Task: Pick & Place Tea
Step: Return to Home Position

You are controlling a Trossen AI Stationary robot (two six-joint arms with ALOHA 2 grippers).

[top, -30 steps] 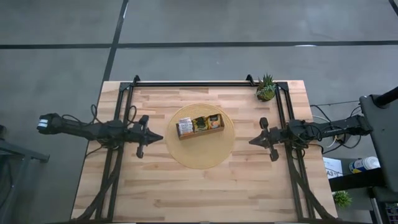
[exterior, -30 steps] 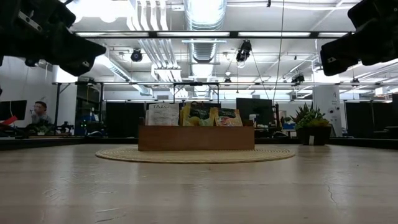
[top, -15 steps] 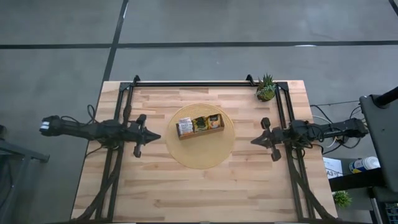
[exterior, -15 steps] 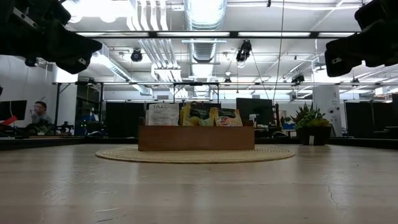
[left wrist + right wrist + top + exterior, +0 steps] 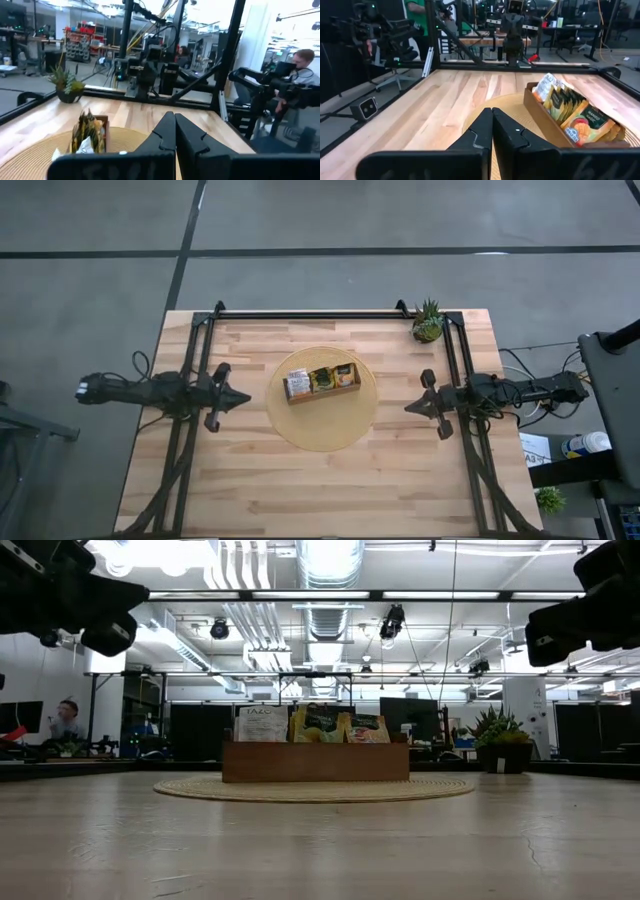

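White sachet (image 5: 261, 724) reading TAZO, orange sachet (image 5: 589, 121) reading MANGO, wooden tray (image 5: 315, 762)

We see bright, even light across the worktop (image 5: 300, 480) around the mat (image 5: 320, 435). In the low view, ceiling lamps (image 5: 330, 555) glare white above the tray (image 5: 315, 762), whose near wall lies in shade.

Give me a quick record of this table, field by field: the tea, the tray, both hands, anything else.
Tea: sachets upright in the tray, in white, yellow-green and orange sections
Tray: wooden, on the round woven mat
Left hand: shut, empty, raised, left of the mat
Right hand: shut, empty, raised, right of the mat
Other: potted plant in a corner on the right hand's side
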